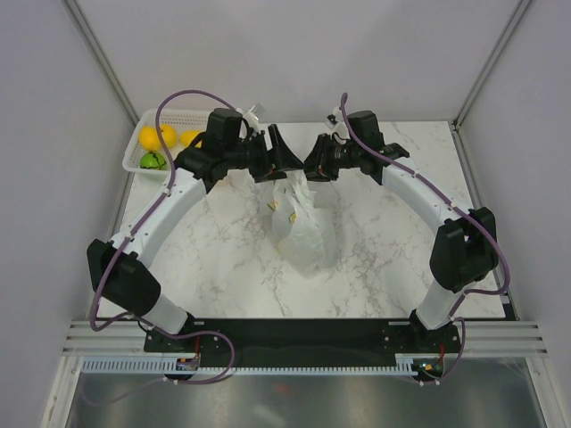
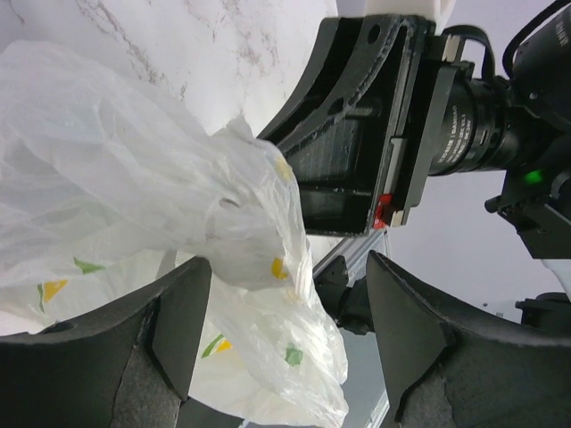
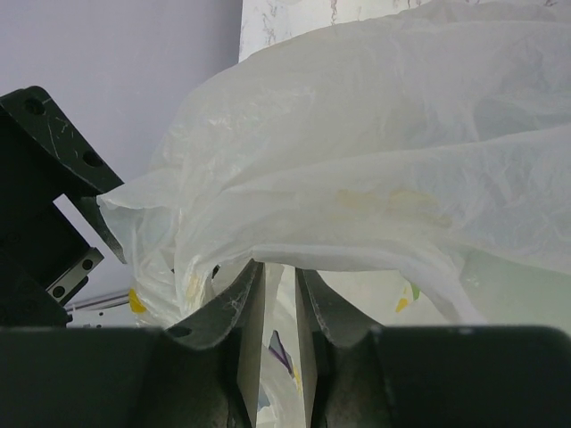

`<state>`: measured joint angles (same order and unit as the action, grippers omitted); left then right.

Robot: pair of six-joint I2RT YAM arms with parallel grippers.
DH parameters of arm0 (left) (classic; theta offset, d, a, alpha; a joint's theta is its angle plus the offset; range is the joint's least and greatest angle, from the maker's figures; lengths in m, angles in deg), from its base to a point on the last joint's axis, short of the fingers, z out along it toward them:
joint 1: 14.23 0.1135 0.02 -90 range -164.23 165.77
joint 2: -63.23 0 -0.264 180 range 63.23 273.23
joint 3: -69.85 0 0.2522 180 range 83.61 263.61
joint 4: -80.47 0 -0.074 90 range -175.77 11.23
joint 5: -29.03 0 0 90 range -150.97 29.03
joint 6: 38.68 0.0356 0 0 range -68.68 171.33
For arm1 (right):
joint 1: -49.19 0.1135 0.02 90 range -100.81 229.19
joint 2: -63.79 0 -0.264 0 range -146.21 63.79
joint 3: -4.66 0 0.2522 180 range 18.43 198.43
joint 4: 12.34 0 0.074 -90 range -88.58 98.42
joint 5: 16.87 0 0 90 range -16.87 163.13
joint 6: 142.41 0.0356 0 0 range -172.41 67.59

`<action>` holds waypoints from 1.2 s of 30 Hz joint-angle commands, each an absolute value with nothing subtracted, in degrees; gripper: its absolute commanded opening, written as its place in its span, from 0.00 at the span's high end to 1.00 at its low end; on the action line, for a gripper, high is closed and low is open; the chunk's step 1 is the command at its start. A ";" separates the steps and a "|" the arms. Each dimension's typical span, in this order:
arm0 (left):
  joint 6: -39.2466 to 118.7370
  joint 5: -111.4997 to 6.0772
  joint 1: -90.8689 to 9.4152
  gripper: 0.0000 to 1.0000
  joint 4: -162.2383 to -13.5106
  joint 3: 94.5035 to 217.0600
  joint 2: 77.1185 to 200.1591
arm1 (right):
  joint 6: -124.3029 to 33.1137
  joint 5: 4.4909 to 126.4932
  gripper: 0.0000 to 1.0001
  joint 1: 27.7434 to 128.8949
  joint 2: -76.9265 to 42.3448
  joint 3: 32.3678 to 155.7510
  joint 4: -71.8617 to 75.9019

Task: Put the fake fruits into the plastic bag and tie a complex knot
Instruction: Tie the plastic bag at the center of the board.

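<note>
L gripper (image 2: 284,334): black fingers stood wide, nothing clamped. A puffed fold of the thin translucent white plastic bag w/ lemon-and-leaf print (image 1: 302,227) bulged in betw. them and rested on one finger (image 2: 174,325).

R gripper (image 3: 278,308): fingers only a narrow slit apart, bag film draped over both tips, print visible thru the slit.

The two sets of fingertips faced each other, close together, over the bag's bunched top. From overhead the bag lay on the white marble table (image 1: 214,259). Its long axis ran from the fingertips back toward the arm bases: gathered end up at the fingers, fat rounded end pointing away from them to the near edge.

Off on the outer side of the L fingers, well apart, sat the glossy yellow and green fake fruits (image 1: 159,138) in a white perforated basket (image 1: 183,116).
</note>
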<state>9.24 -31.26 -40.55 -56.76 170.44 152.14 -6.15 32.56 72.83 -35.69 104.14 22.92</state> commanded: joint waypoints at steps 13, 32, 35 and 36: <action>9.58 -38.29 -40.42 0.35 -47.98 170.54 142.87 | -6.97 31.30 0.75 73.01 -35.88 107.02 22.08; 6.15 -40.05 -40.42 0.98 -47.28 168.78 148.57 | -6.97 30.59 0.73 73.01 -35.88 107.55 22.08; 6.15 -41.02 -40.42 0.98 -47.36 169.48 150.41 | -6.88 30.59 0.73 73.10 -35.88 107.37 21.99; 6.32 -41.11 -40.42 0.98 -47.28 169.83 151.03 | -6.88 30.51 0.73 73.10 -35.88 107.46 22.08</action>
<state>7.67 -39.17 -40.55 -47.55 167.51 150.02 -6.32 31.75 72.83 -35.71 104.84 22.96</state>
